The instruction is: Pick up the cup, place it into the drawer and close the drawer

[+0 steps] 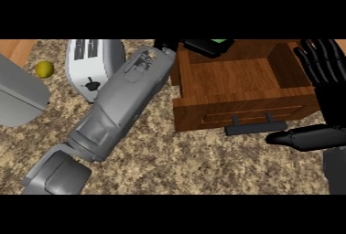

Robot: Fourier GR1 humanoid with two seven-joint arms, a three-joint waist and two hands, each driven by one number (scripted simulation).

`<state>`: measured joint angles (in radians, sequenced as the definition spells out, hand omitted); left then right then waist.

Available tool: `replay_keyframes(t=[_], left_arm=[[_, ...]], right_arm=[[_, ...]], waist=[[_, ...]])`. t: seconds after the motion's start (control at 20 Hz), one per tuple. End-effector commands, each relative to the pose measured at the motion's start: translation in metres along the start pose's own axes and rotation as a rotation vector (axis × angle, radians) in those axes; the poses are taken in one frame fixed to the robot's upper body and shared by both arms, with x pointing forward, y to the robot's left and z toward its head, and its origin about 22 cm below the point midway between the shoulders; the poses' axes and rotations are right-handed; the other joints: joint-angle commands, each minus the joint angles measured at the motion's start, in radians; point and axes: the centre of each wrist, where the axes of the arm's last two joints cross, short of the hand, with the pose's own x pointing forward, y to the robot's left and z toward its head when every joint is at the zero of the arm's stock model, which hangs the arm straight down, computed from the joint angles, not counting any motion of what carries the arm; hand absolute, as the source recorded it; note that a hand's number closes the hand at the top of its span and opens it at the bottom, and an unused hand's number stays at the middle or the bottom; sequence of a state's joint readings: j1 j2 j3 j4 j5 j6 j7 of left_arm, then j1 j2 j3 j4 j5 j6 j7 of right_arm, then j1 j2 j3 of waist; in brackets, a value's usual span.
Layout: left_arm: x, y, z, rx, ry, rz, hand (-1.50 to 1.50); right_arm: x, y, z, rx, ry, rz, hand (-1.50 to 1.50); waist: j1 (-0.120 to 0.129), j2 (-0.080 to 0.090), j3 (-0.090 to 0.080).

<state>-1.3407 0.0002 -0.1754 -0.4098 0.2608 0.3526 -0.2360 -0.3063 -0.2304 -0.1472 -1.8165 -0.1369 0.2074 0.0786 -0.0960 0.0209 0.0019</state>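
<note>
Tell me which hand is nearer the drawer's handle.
Right. The right hand stands open beside the drawer, its thumb close to the handle; the left hand is at the drawer's far rim.

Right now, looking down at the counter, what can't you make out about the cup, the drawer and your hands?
- Left hand: head view, mostly cut off by the top edge; finger state unclear.
- Cup: only a green sliver shows at that hand over the drawer; whether it is gripped or released cannot be told.
- Right hand: open at the right edge, partly cropped.
- Toaster: partly hidden by the left forearm.
</note>
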Motion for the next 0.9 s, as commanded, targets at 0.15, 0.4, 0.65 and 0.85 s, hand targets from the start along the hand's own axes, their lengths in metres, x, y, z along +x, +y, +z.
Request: replay_keyframes(t=[0.15, 0.4, 0.65, 0.85], left_arm=[[-0.020, -0.003, 0.005, -0.133, 0.144, -0.106, 1.50], [-0.046, 0.000, 0.019, -0.156, 0.144, -0.123, -1.50], [-0.045, -0.001, 0.022, -0.089, 0.110, 0.016, -1.50], [-0.040, -0.003, 0.023, -0.095, 0.038, 0.155, -1.50]], right_arm=[[0.001, 0.012, -0.014, 0.029, -0.007, -0.023, -1.50], [0.008, 0.015, -0.023, 0.079, -0.056, -0.031, -1.50], [0.008, 0.035, -0.026, 0.197, -0.071, -0.131, -1.50], [0.009, 0.051, -0.033, 0.395, -0.101, -0.188, 1.50]], waist=[[-0.042, 0.015, 0.000], [-0.080, 0.027, 0.000], [-0.107, 0.028, -0.001], [-0.123, 0.033, -0.002]])
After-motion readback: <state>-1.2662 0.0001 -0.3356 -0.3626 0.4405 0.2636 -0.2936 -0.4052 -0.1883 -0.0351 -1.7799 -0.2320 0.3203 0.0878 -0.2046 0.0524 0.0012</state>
